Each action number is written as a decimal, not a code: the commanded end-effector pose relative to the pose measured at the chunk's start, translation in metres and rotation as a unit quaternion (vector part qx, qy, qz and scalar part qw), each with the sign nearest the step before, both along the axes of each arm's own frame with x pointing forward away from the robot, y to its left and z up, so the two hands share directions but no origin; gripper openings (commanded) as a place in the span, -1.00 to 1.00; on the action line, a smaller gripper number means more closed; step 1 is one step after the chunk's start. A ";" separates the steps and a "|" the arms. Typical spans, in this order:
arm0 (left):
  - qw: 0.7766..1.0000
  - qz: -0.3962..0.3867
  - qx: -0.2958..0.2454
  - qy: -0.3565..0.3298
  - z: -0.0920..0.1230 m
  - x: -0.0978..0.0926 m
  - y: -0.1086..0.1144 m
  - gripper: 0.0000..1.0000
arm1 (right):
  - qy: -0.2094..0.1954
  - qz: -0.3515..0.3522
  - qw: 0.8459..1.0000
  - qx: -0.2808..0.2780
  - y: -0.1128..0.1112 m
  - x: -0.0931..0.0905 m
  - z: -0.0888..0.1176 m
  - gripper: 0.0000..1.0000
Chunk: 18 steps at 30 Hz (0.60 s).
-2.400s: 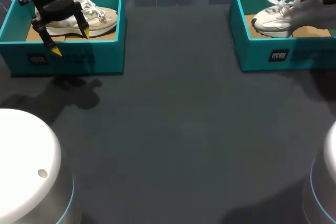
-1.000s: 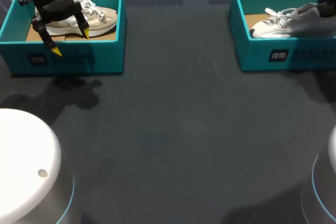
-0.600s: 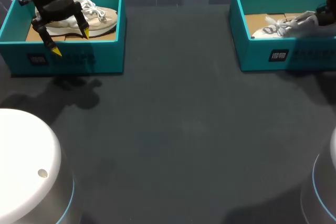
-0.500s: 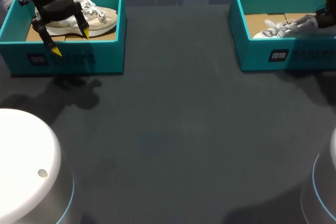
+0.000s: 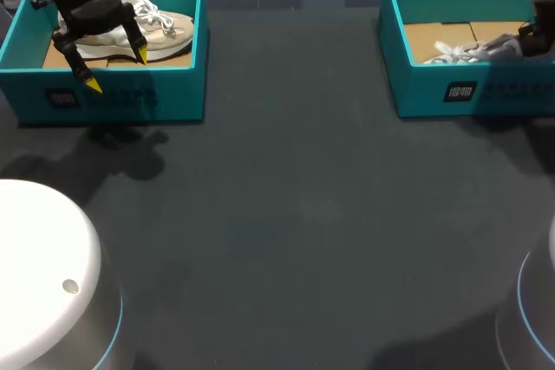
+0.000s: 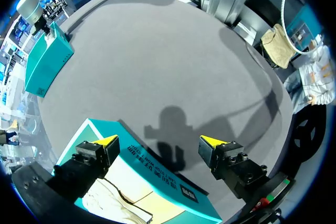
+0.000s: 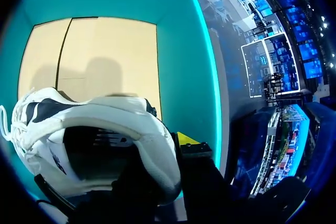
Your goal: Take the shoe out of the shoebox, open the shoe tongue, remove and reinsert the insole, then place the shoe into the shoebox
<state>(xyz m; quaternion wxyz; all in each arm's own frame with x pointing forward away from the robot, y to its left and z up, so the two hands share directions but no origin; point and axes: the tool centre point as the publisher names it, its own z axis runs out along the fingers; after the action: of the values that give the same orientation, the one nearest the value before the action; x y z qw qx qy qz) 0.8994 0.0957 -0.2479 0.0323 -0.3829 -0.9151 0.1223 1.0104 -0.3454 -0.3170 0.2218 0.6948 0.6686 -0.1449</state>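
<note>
The right gripper (image 7: 169, 148) is clamped on the heel of the white lace-up shoe (image 7: 100, 115), which is now lowered into the right teal cardboard shoebox (image 5: 431, 93).

One yellow tip is seen outside the heel collar; the other finger is hidden inside the shoe. Earlier the shoe was held above the rim; now only its laces and upper are seen over the front wall. The left gripper (image 5: 117, 71), fingers apart, is held unchanged over the front wall of the left teal cardboard shoebox (image 5: 113, 100), in which a beige lace-up shoe (image 5: 166, 27) lies. The boxes stand well apart on the dark grey surface (image 5: 303, 214).
</note>
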 end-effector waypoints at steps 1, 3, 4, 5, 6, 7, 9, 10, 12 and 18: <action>1.000 -0.001 0.001 0.000 0.000 0.000 0.000 1.00 | 0.005 0.001 1.000 0.008 -0.002 0.007 -0.006 -1.00; 1.000 -0.001 0.001 0.000 0.000 0.000 0.000 1.00 | 0.007 0.002 1.000 0.014 -0.003 0.008 -0.009 -1.00; 1.000 -0.001 0.001 0.000 0.000 0.000 0.000 1.00 | 0.007 0.002 1.000 0.018 -0.003 0.008 -0.012 -1.00; 1.000 -0.001 0.001 0.000 0.000 0.000 0.000 1.00 | 0.008 0.002 1.000 0.020 -0.004 0.008 -0.013 -1.00; 1.000 -0.001 0.001 0.000 0.000 0.000 0.000 1.00 | 0.010 0.003 1.000 0.022 -0.004 0.008 -0.014 -1.00; 1.000 -0.001 0.001 0.000 0.000 0.000 0.000 1.00 | 0.012 0.004 1.000 0.024 -0.004 0.009 -0.017 -1.00; 1.000 -0.001 0.001 0.000 0.000 0.000 0.000 1.00 | 0.015 0.004 1.000 0.027 -0.004 0.009 -0.019 -1.00; 1.000 -0.001 0.001 0.000 0.000 0.000 0.000 1.00 | 0.016 0.004 0.999 0.030 -0.004 0.009 -0.022 -1.00; 1.000 -0.001 0.001 0.000 0.000 0.000 0.000 1.00 | 0.018 0.004 0.999 0.034 -0.004 0.009 -0.024 -1.00; 1.000 -0.001 0.001 0.000 0.000 0.000 0.000 1.00 | 0.019 0.003 0.999 0.041 -0.004 0.009 -0.028 -0.99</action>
<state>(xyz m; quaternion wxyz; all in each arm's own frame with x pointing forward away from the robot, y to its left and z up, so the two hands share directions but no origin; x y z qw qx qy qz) 0.8994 0.0957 -0.2479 0.0323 -0.3829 -0.9151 0.1223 1.0180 -0.3495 -0.3429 0.1827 0.6981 0.6797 -0.1310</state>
